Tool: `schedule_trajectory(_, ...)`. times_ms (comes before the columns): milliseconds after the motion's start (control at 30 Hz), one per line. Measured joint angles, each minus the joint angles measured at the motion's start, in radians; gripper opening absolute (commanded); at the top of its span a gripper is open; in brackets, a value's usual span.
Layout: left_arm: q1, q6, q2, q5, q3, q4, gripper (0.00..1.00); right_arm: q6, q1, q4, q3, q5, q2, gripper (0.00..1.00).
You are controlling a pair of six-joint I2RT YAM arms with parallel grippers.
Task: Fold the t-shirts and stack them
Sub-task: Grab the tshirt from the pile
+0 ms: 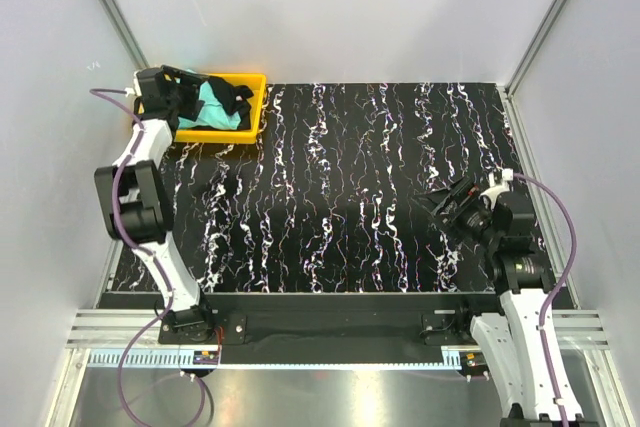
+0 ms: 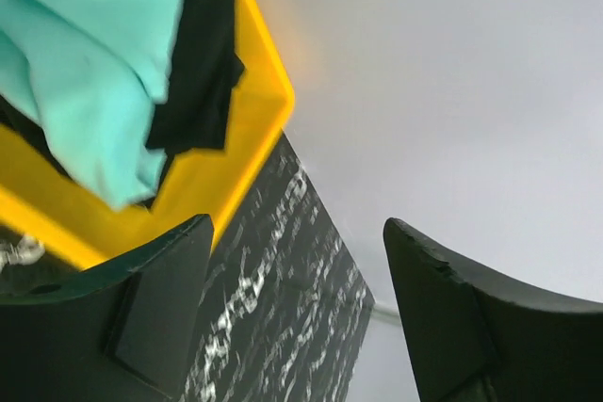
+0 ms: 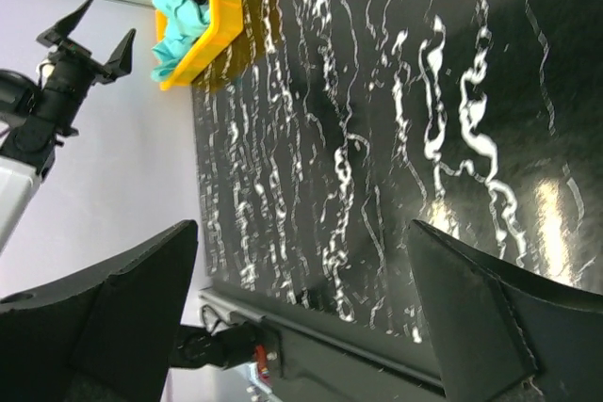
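Scene: Both shirts lie bunched in the yellow tray (image 1: 257, 107) at the far left corner of my marbled black desk (image 1: 340, 197), with folding not yet begun.
Turquoise t-shirt (image 2: 85, 72): Crumpled in the tray, one fold spilling over the tray wall nearest my left wrist camera. It looks like the easiest cloth to catch first.
Black t-shirt (image 2: 198, 72): Tangled in with the turquoise one, partly over it and partly beneath, reaching toward the tray's far end. Where one shirt ends and the other begins I cannot fully tell.
Left end effector (image 2: 292, 317): Held at the tray's left end, fingers spread with nothing between them, and aimed across the tray, as I judge it, to come in on the cloth.
Right end effector (image 1: 450, 202): Fingers spread and empty, raised over the right side of the desk, well apart from the tray. This leaves the middle free for laying a shirt flat.
Stage: The very start, as I read it, with one shirt to be lifted out.
Risk: Since the two are intertwined, a pinch on the turquoise may drag the black along.
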Motion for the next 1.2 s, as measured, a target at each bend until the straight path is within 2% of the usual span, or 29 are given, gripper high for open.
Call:
schedule_trajectory(133, 0.020, -0.037, 0.129, -0.002, 0.056, 0.019, 0.73, -0.070, 0.000, -0.002, 0.075, 0.031, 0.072, 1.00)
schedule_trajectory(333, 0.041, -0.114, 0.236, -0.012, 0.092, 0.047, 0.70, -0.161, 0.000, -0.005, 0.157, 0.101, 0.163, 1.00)
schedule_trajectory(533, 0.056, -0.190, 0.316, -0.016, 0.097, 0.150, 0.62, -0.198, 0.000, -0.033, 0.185, 0.174, 0.211, 1.00)
schedule_trajectory(833, 0.077, -0.233, 0.476, -0.010, 0.224, 0.195, 0.59, -0.208, 0.000, -0.047, 0.185, 0.263, 0.232, 1.00)
schedule_trajectory(933, 0.080, -0.245, 0.498, -0.002, 0.265, 0.200, 0.53, -0.204, 0.000, -0.047, 0.185, 0.284, 0.266, 1.00)
schedule_trajectory(967, 0.080, -0.248, 0.505, 0.001, 0.275, 0.203, 0.47, -0.202, 0.000, -0.047, 0.185, 0.291, 0.279, 1.00)
schedule_trajectory(1067, 0.083, -0.262, 0.516, 0.008, 0.286, 0.223, 0.37, -0.196, 0.000, -0.047, 0.185, 0.307, 0.306, 1.00)
schedule_trajectory(1200, 0.088, -0.295, 0.525, 0.019, 0.286, 0.254, 0.01, -0.187, 0.000, -0.047, 0.188, 0.321, 0.340, 1.00)
